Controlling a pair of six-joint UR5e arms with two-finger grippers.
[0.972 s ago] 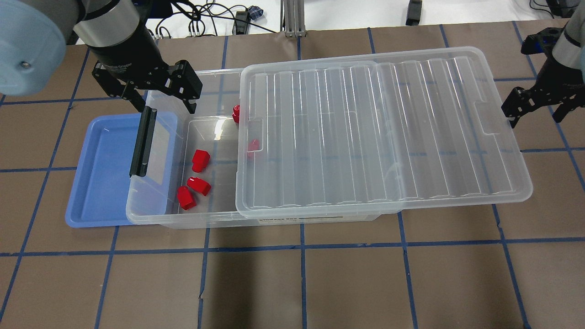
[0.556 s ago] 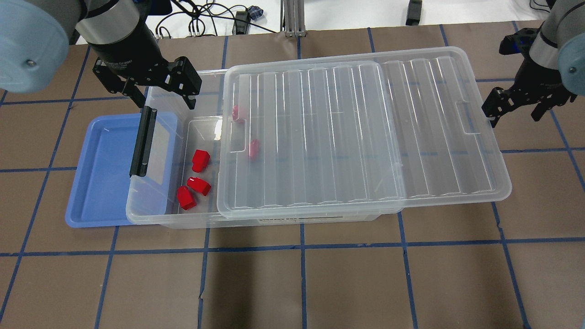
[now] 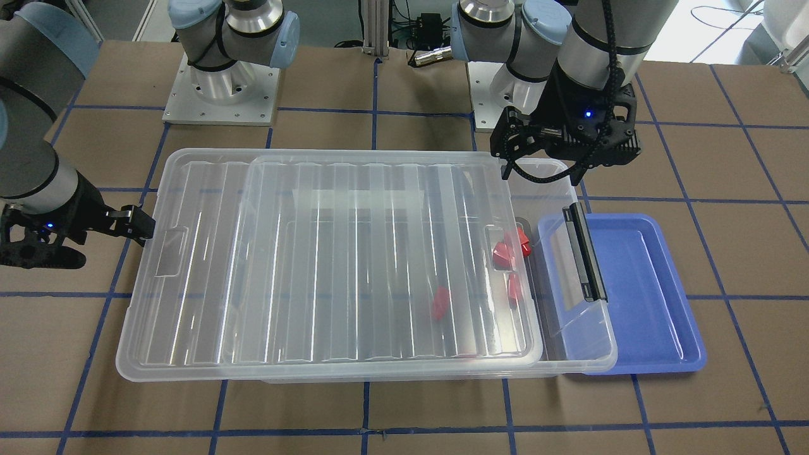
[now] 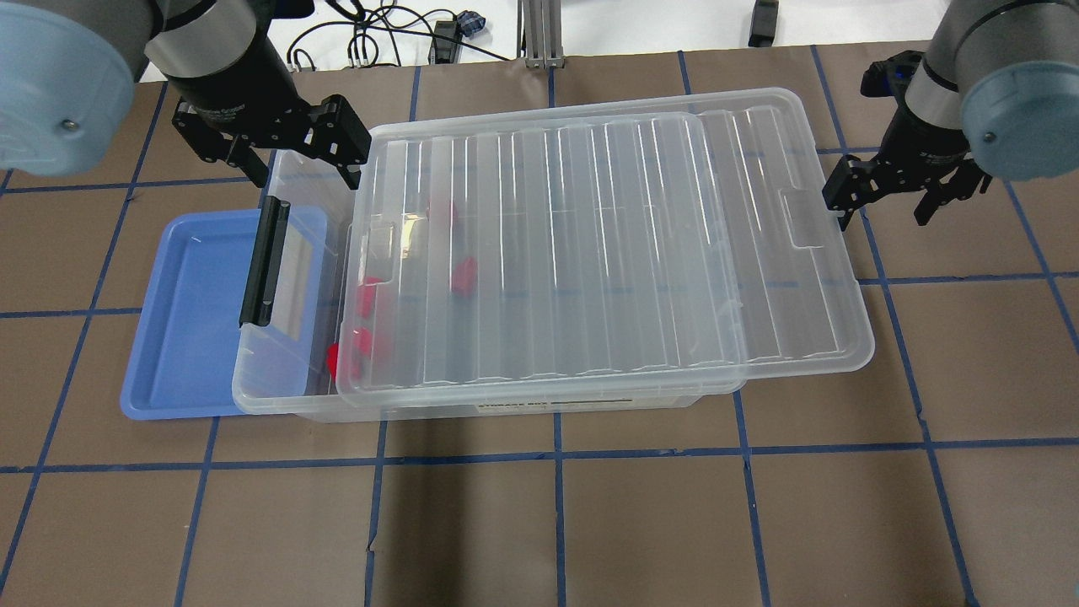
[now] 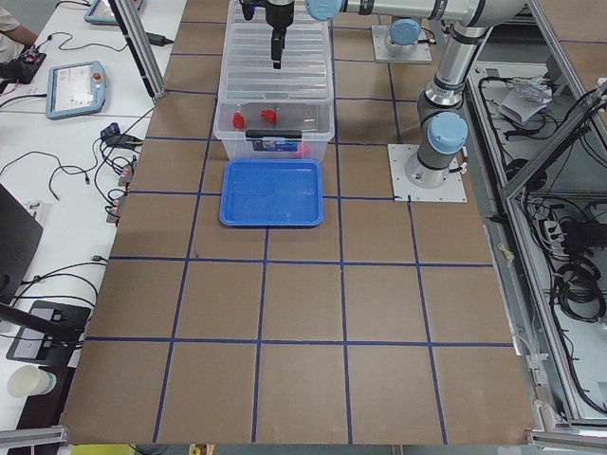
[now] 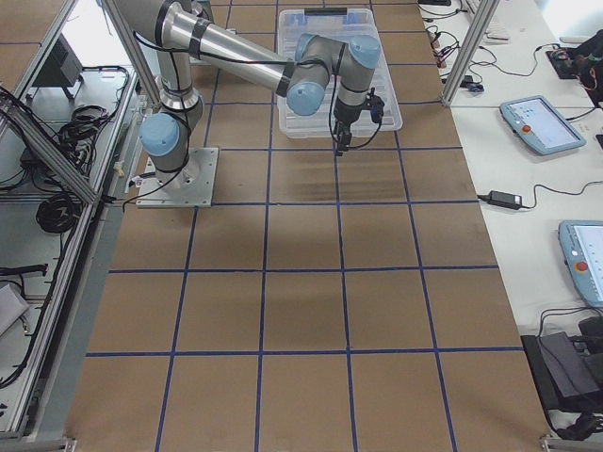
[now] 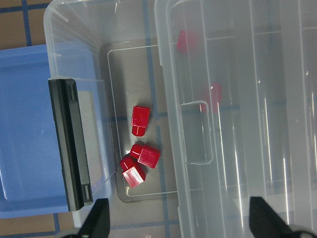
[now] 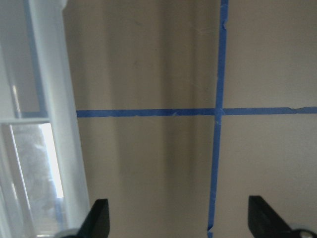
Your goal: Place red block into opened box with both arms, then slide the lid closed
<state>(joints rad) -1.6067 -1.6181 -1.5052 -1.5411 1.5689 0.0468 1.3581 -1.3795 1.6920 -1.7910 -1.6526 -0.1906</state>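
Note:
Several red blocks [image 7: 139, 120] lie inside the clear box [image 4: 287, 396]. Some show only through the lid [image 4: 590, 253]: one such red block [image 4: 464, 274] is near the middle. The ribbed lid rests on the box and overhangs its right end, leaving a strip open beside the black bar [image 4: 263, 261]. My right gripper [image 4: 881, 206] is open, with one finger [image 4: 839, 202] against the lid's right rim [image 8: 54, 124]. My left gripper [image 4: 295, 164] hovers open over the box's far left corner, holding nothing. From across the table I see the same red blocks [image 3: 505, 253] and the left gripper [image 3: 556, 161].
A blue tray [image 4: 185, 337] lies under the box's left end, by the black bar. Brown table paper with blue tape lines [image 8: 218, 111] surrounds everything. Cables lie past the far edge [image 4: 379, 34]. Both arm bases [image 3: 221, 95] stand behind the box.
The lid has slid left over the box, with my right gripper moving left behind its rim. More red blocks are now under the lid. The left gripper barely moved.

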